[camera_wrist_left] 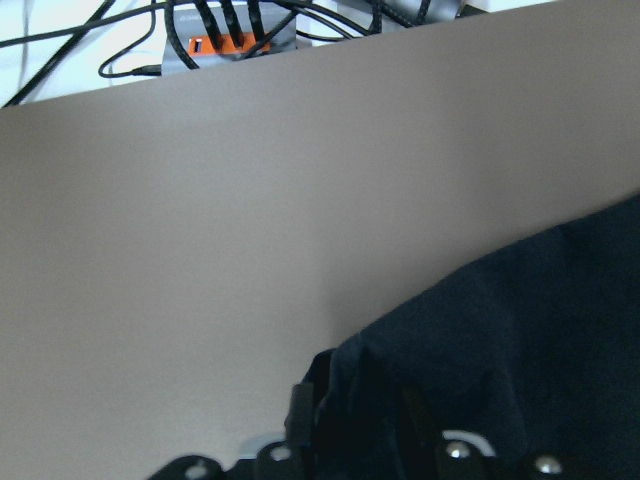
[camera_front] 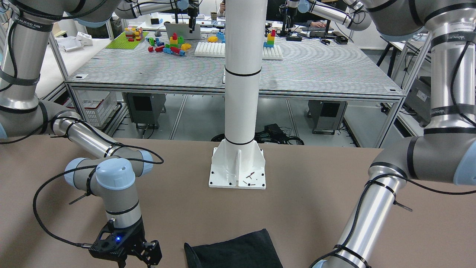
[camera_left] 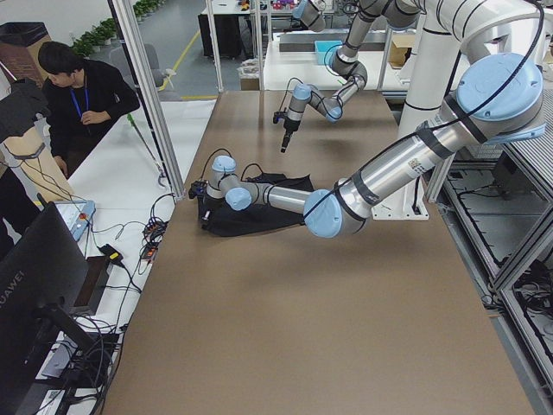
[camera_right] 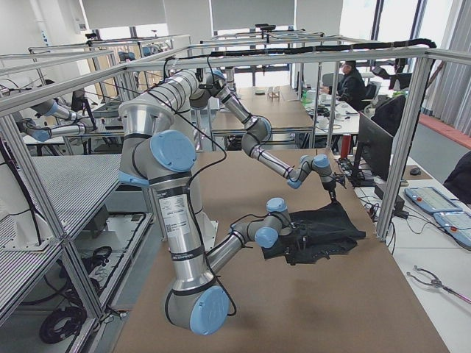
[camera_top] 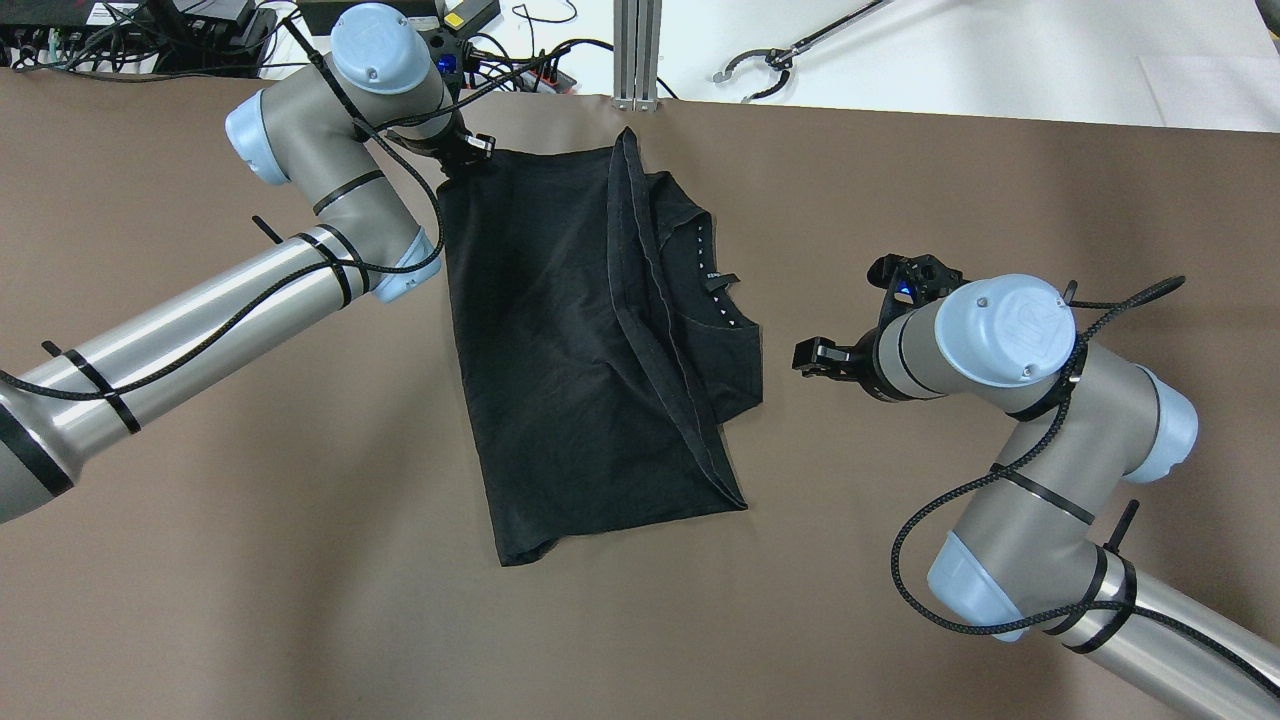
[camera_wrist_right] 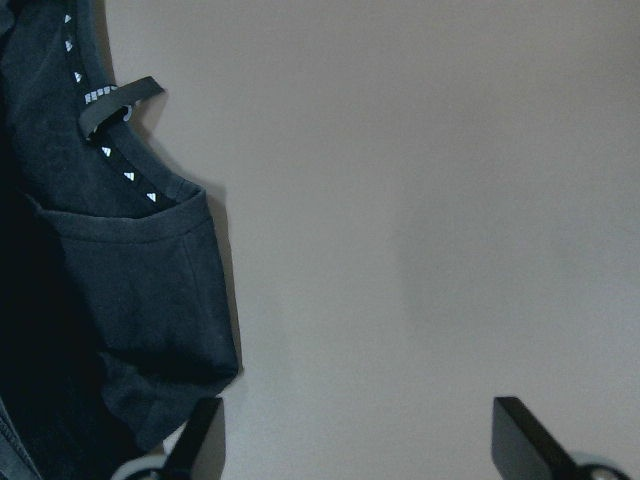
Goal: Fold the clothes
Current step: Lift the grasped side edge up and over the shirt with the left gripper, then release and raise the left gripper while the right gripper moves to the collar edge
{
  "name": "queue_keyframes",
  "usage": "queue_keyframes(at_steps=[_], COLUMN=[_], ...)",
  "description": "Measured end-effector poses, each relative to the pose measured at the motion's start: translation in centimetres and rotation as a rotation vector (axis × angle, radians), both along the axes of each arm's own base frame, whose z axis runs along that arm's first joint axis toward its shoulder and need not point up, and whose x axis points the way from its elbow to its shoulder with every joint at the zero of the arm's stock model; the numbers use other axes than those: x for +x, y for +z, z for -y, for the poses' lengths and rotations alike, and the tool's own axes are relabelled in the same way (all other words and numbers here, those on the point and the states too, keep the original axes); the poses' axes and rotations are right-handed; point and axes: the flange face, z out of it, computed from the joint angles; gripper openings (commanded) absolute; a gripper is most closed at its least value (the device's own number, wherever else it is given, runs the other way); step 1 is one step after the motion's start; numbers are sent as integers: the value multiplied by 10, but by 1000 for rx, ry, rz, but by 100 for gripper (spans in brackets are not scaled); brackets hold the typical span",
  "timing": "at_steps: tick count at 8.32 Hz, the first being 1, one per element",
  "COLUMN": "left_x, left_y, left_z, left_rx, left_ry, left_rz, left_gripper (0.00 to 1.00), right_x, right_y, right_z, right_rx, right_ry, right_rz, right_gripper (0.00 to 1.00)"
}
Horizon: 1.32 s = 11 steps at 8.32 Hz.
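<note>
Overhead: black clothes (camera_top: 560, 340) lie partly folded on the tabletop (camera_top: 250, 560). The left hand (camera_top: 468, 150) sits at their far corner. The right hand (camera_top: 822, 358) is off the collar side, not touching.

Left wrist: fabric bunches up at the fingers (camera_wrist_left: 303, 405); I read the hand as opening to let go of it.

Right wrist: hand spread wide, empty, sleeve edge just beside one finger.

Silver-grey arms (camera_top: 200, 320); pale blue joint caps (camera_top: 1010, 330); black braided cables (camera_front: 34, 203), black ties; right gripper (camera_top: 820, 358) black.
</note>
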Motion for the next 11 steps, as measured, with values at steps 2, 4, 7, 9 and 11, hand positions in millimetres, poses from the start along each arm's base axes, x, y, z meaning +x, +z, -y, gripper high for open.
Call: queue_keyframes(at_steps=[2,4,7,9,11], left_x=[-32,-72,-90,-91,-91], left_y=[-1,5,16,18,17], left_z=[16,27,19,18,17], left_rx=[25,24,38,40,42], left_ry=[4,18,29,31,31], left_rz=[-1,-28,-39,-40,-41], left_gripper=[94,94,94,94,94], right_x=[-5,-10,-43,-83,-110], right_y=[-2,-1,1,7,16], right_z=[-2,-1,-11,-10,-9], right_rx=[-1,-71,-229,-293,-287], right_ry=[-3,62,279,381,415], right_rz=[4,28,144,212,236], right_gripper=[92,89,89,84,78])
